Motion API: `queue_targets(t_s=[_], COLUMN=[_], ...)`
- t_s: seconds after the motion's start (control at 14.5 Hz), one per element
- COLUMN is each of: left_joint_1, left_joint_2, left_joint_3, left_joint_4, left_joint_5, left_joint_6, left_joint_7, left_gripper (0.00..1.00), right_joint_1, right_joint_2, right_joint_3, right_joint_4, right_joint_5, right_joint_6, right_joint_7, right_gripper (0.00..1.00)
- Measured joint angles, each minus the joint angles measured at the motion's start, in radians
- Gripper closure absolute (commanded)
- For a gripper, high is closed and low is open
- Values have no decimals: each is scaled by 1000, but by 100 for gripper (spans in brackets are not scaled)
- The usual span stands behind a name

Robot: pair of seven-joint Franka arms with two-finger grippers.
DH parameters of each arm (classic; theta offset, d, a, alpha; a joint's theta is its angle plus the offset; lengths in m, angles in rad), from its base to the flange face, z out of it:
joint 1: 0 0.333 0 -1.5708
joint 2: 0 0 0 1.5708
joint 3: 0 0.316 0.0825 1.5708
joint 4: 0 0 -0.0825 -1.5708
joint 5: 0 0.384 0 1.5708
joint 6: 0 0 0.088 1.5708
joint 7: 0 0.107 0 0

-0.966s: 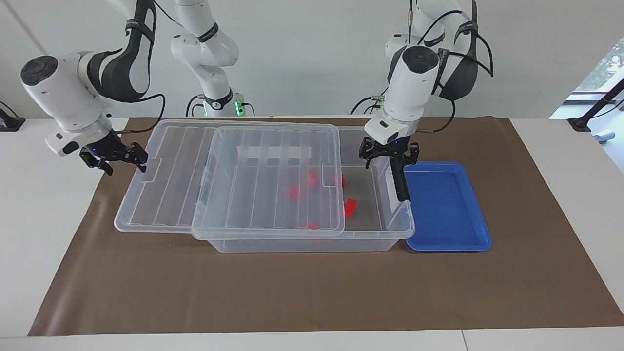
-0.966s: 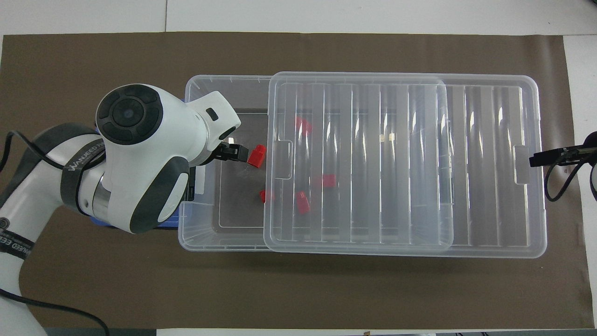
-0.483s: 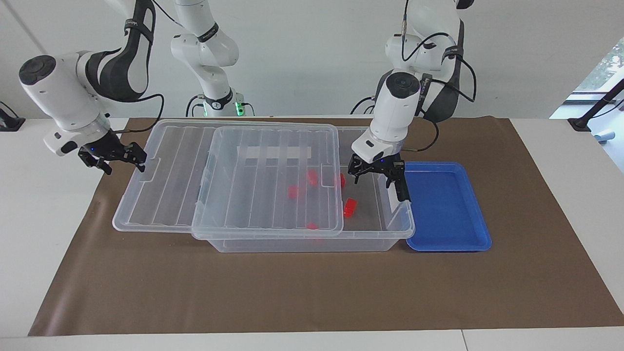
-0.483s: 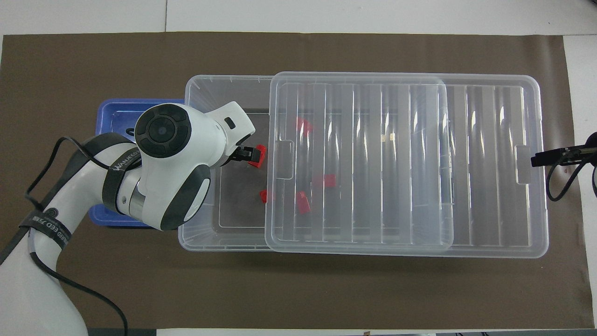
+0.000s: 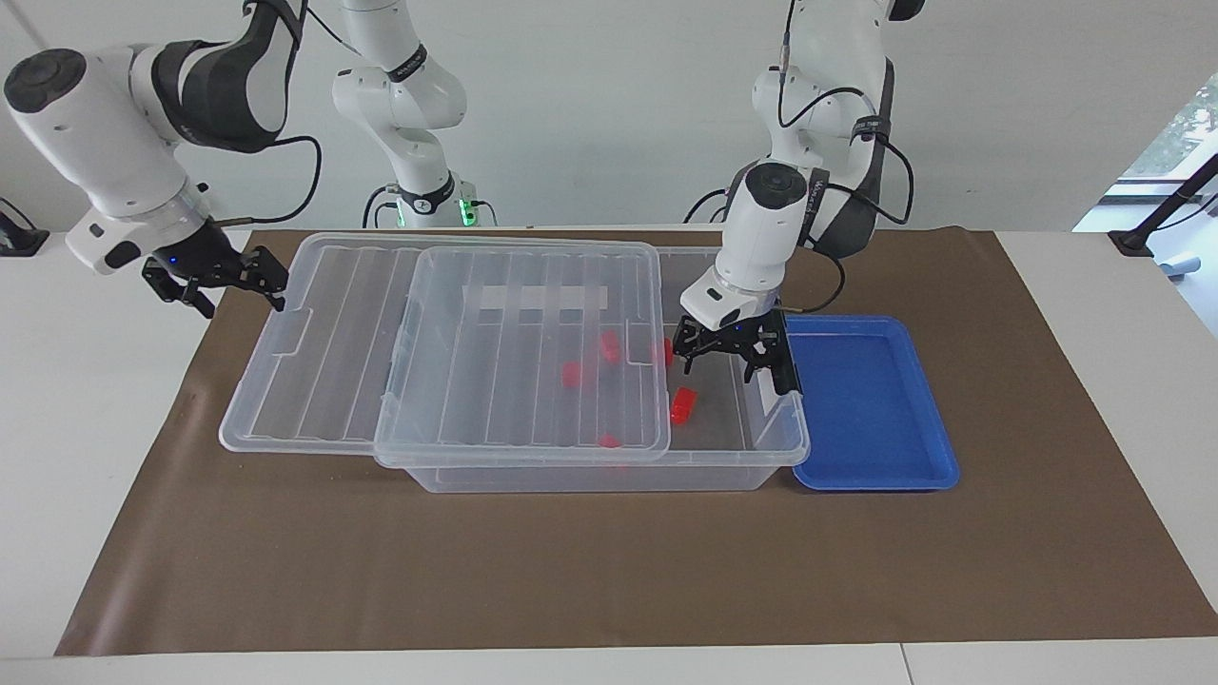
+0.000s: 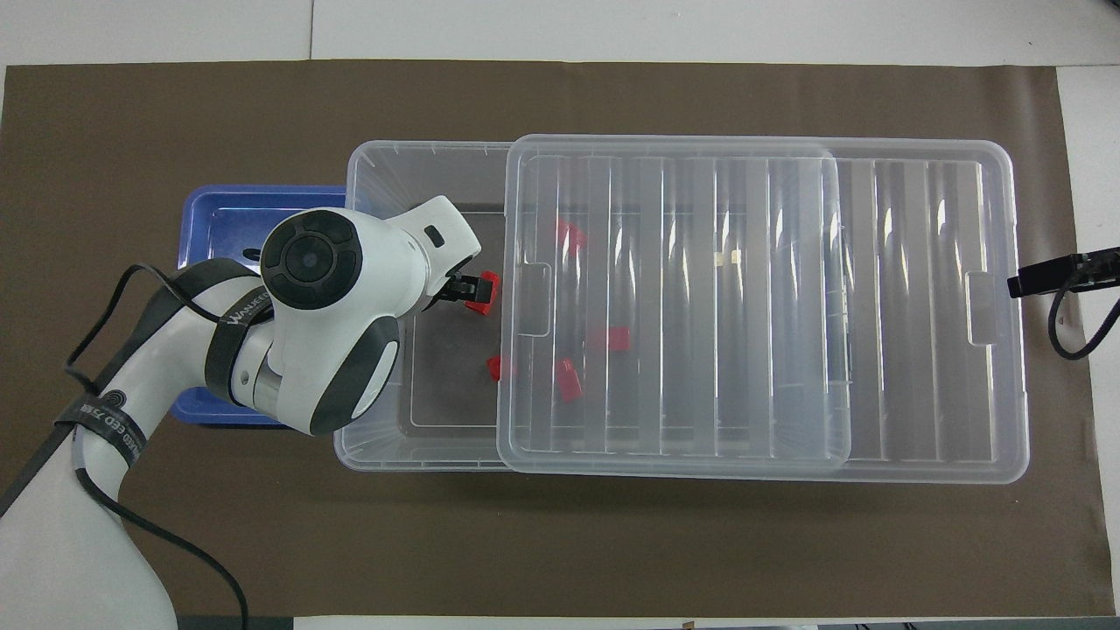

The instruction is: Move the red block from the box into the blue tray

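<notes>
A: Where's the left gripper (image 5: 728,354)?
B: Centre-right of the facing frame, down inside the uncovered end of the box (image 5: 775,447), fingers spread. Nothing between them.

A: And the red block (image 5: 683,404)?
B: On the box floor, just below and a bit left of the gripper in the facing frame, apart from the fingertips as far as I can tell. In the overhead frame it sits left of centre, and the gripper's tip overlaps it (raised tool covering it, so that view doesn't prove contact).

A: Other blocks?
B: Four more red ones under the clear lid (image 5: 533,352), mid-frame in both views. One pokes out at the lid's edge close to the gripper (image 5: 663,353).

A: Lid position?
B: Slid along the box toward the right arm's end of the table, overhanging that end. In the facing frame it covers the left and middle of the box; only the right end is uncovered.

A: Blue tray (image 5: 928,400)?
B: Right of centre in the facing frame, flat on the brown mat (image 5: 609,571), touching or just beside the open end of the box. No block in it.

A: Right gripper (image 5: 217,276)?
B: Upper left of the facing frame, in the air over the mat just off the lid's overhanging end. Fingers apart, holding nothing. That arm is rising.
</notes>
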State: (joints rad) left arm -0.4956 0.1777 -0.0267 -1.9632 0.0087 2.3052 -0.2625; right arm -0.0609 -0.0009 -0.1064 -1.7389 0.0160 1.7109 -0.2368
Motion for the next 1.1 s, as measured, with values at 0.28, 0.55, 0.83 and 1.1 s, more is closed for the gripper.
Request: queue_targets(t_s=[0.28, 0.55, 0.83, 1.1], left_joint_1=[-9, -10, -11, -13], left_joint_2=[3, 16, 16, 16], left_joint_3=[-5, -6, -9, -10], left_joint_4=[-41, -84, -93, -96], left_joint_5=[0, 0, 0, 0], left_joint_6=[55, 85, 99, 131], left_joint_7=[0, 0, 0, 0], left_gripper=[0, 0, 0, 0], right_joint_1=[59, 68, 68, 66], right_joint_2=[-8, -16, -16, -37], right_joint_3=[5, 6, 5, 4], right_joint_4=[112, 114, 113, 15], right_joint_5=[-1, -1, -1, 0], right_joint_6=[-136, -158, -158, -8], right_joint_7=[100, 130, 130, 136], right_gripper=[0, 0, 0, 0])
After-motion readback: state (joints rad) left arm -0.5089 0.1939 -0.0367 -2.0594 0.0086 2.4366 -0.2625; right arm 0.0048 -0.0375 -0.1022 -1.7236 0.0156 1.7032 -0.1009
